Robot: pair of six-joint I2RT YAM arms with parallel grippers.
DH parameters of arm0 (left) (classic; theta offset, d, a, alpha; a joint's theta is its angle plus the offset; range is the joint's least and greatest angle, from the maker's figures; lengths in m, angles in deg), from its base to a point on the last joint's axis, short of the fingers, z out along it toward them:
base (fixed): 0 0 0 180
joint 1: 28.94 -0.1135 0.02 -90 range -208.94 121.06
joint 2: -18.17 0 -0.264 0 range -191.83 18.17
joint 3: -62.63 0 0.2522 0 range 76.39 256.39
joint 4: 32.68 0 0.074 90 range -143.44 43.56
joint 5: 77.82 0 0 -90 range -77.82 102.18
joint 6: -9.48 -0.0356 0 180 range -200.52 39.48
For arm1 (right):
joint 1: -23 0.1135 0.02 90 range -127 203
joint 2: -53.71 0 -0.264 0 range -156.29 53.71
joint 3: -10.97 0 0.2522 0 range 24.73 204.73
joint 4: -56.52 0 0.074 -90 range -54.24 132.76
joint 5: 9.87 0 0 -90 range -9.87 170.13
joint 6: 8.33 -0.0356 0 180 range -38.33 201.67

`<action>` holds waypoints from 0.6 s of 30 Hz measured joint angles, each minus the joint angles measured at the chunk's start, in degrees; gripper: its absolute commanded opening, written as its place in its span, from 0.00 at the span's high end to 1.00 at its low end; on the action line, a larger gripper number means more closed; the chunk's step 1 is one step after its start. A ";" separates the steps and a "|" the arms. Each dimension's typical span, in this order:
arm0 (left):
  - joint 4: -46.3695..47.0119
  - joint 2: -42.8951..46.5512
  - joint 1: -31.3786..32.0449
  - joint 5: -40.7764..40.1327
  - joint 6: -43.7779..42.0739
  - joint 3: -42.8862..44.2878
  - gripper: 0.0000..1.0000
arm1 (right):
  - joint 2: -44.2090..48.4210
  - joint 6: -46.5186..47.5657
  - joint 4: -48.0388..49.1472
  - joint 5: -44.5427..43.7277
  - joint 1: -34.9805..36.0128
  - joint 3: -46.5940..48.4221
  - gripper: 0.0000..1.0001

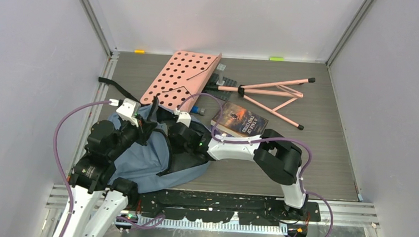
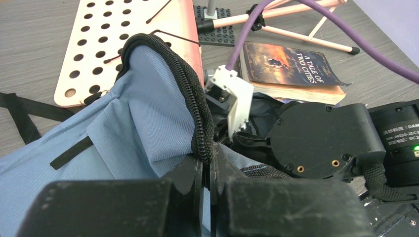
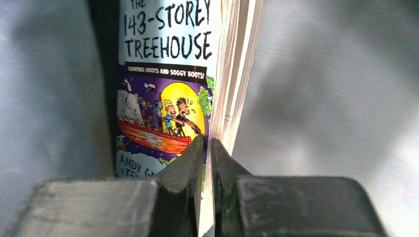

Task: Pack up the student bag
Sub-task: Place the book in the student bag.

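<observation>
The student bag [image 1: 137, 162], soft blue-grey fabric with black zipper trim, lies at the near left of the table. My left gripper [image 2: 207, 163] is shut on the bag's black zipper edge [image 2: 190, 89] and holds the opening up; in the top view it [image 1: 149, 121] sits at the bag's far rim. My right gripper [image 1: 172, 132] reaches into the opening. Inside, against the grey lining [image 3: 336, 98], it [image 3: 207, 143] is shut on the front cover of a colourful paperback, "The 143-Storey Treehouse" [image 3: 165, 84], which stands on edge.
Behind the bag lies a pink perforated board [image 1: 179, 77] joined to a pink folded tripod stand [image 1: 270, 95]. A dark paperback, "A Tale of Two Cities" [image 1: 240, 122], lies right of the bag beside the right arm. A black studded plate [image 1: 221, 80] lies under the stand. Walls close three sides.
</observation>
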 measured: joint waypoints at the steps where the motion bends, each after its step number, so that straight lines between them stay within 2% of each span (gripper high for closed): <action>1: 0.00 -0.02 0.00 0.02 0.00 0.00 1.00 | -0.61 -0.04 0.28 0.39 0.20 0.98 0.87; 8: 0.07 -0.09 0.00 0.00 -0.02 0.00 1.00 | -5.42 -1.14 3.74 3.93 1.90 5.75 0.87; 15: -0.04 -0.11 0.00 0.00 -0.02 0.00 1.00 | -6.84 -1.29 4.33 4.94 2.10 6.29 0.84; 17: -0.04 -0.11 0.00 0.00 -0.02 0.00 1.00 | -6.84 -1.03 4.28 4.92 2.10 6.29 0.80; 18: -0.04 -0.11 0.00 0.00 -0.02 0.00 1.00 | -6.75 -0.79 4.22 4.90 2.10 6.29 0.74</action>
